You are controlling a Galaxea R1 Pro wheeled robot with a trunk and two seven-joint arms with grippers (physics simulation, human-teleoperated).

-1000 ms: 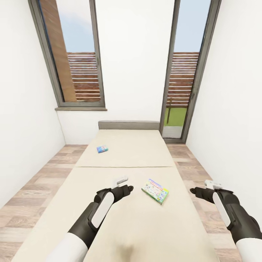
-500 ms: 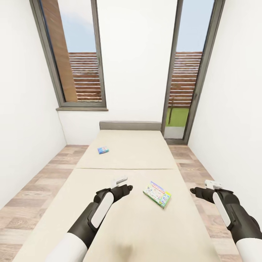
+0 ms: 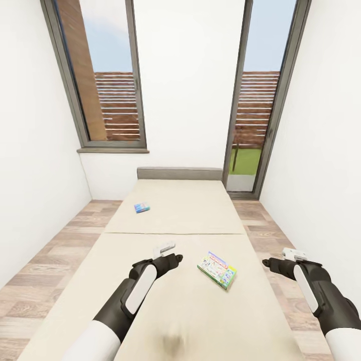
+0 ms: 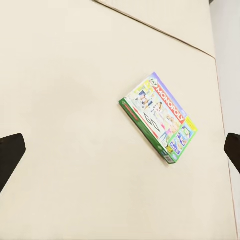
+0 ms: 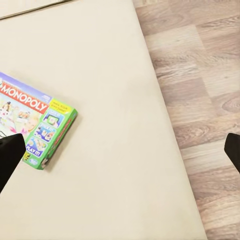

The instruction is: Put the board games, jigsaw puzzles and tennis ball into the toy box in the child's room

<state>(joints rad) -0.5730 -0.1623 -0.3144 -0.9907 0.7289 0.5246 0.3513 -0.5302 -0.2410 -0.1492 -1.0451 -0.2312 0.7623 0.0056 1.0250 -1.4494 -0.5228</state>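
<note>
From the head camera, the robot stood at the foot of the bed, both arms held out low over it, a ready stance for a pick by my reading. The left gripper hung above the mattress, just beside the Monopoly box; the right gripper hovered past the bed's edge, over the plank floor. The Monopoly box lay flat and askew between the two arms. The blue game sat well apart, up toward the headboard. Nothing lay between the grippers and either box.

On the left wrist camera, the dark fingertips stood wide apart and held nothing, with Monopoly lying untouched on the bare cover beyond them.

On the right wrist camera, the jaws were likewise spread and empty, one fingertip near Monopoly's corner, the other over floorboards. The left arm looked best placed to reach it.
</note>
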